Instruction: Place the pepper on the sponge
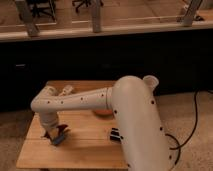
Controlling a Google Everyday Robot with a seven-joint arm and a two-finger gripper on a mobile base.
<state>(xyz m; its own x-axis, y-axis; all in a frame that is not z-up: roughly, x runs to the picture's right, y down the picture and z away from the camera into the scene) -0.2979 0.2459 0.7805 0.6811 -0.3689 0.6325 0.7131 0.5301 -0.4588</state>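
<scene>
gripper (pixel 56 134) low over table (pixel 85 147), near its left edge, bare wood alongside

White arm (pixel 80 101); dark gripper (pixel 56 134) over left of light wooden table (pixel 85 150); speckled beige floor (pixel 7 142)

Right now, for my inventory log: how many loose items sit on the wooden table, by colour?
Blue item: 1, at the end effector, front left.
Orange-brown item: 1, partly behind the arm.
Black item: 1.
Pale item: 1.
Total: 4.
</scene>
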